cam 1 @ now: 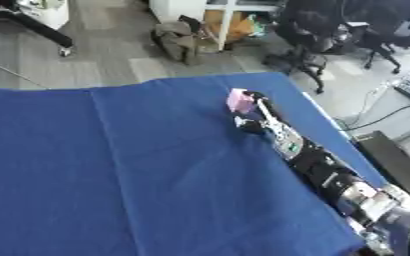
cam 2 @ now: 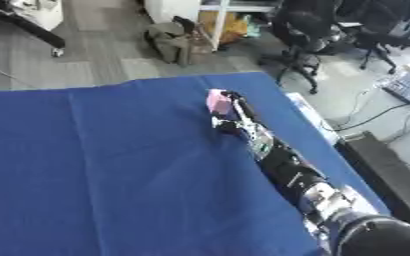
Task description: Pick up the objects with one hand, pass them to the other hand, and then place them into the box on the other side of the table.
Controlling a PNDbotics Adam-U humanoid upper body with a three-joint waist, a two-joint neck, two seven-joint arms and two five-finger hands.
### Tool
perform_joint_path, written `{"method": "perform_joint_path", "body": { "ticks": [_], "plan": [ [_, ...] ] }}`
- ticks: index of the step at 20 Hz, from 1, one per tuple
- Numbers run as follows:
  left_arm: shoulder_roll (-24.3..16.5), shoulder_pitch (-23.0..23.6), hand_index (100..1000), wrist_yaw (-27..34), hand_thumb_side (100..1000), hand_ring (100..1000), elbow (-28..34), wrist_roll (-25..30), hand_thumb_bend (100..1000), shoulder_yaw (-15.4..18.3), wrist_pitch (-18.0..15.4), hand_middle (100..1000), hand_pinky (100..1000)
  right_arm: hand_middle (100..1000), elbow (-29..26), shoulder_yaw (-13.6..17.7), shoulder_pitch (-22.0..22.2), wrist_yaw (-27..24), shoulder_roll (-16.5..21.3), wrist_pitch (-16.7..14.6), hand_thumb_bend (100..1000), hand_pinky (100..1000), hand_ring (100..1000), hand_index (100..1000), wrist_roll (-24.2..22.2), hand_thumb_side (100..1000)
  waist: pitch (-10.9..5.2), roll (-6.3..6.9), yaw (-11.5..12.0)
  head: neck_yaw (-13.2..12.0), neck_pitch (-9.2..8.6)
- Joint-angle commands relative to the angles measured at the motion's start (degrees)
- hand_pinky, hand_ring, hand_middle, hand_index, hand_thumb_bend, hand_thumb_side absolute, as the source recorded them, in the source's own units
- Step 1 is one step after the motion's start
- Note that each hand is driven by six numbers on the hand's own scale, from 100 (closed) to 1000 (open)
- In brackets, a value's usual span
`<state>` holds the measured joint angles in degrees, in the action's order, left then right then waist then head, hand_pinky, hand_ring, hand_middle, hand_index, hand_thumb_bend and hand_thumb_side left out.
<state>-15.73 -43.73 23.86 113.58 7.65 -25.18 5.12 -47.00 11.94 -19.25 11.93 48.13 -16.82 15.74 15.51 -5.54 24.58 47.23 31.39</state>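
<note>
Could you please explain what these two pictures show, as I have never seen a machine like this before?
Both pictures come from one stereo camera in a humanoid robot's head, looking down at its work; they show the same moment. The blue-covered table fills most of each. The black and silver arm from the lower right is the robot's right arm. Its robot hand is at a small pink object near the table's far right edge and seems still open, though the fingers are hard to make out. The left hand and the box are out of view.

Head stereo pair, looking steeply down, both sharing blue table [cam 1: 138, 175], floor beyond
</note>
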Motion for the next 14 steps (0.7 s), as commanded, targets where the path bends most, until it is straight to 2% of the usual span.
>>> {"method": "perform_joint_path", "body": {
  "ticks": [1,2,8,14],
  "plan": [
    [-1.15,-0.86,764,-0.01,660,603,1.02,0.28,1000,0.06,-0.08,552,657,607,-0.16,0.06,-0.22,1.33,0.99,-0.15,100,586,687,704,2.89,360,-0.57,0.15,-0.09,0.26,-0.33],
    [-1.17,-0.80,764,-0.02,661,603,1.02,0.28,1000,0.04,-0.06,552,657,551,-0.26,0.15,-0.27,1.65,0.87,-0.23,100,546,643,661,4.25,402,-0.57,0.14,-0.10,0.23,-0.31],
    [-1.19,-0.32,764,-0.01,661,603,1.02,0.21,1000,-0.08,0.10,551,656,393,-0.96,0.63,0.03,1.58,0.40,-0.90,100,436,543,501,11.15,470,-0.77,0.11,-0.39,0.24,0.20],
    [-1.15,0.03,764,0.01,661,603,1.02,0.07,1000,-0.03,0.19,551,656,342,-3.64,1.21,0.22,-0.11,0.20,-1.49,100,383,498,451,14.95,470,-1.00,0.31,-0.87,0.44,0.48]
  ]
}}
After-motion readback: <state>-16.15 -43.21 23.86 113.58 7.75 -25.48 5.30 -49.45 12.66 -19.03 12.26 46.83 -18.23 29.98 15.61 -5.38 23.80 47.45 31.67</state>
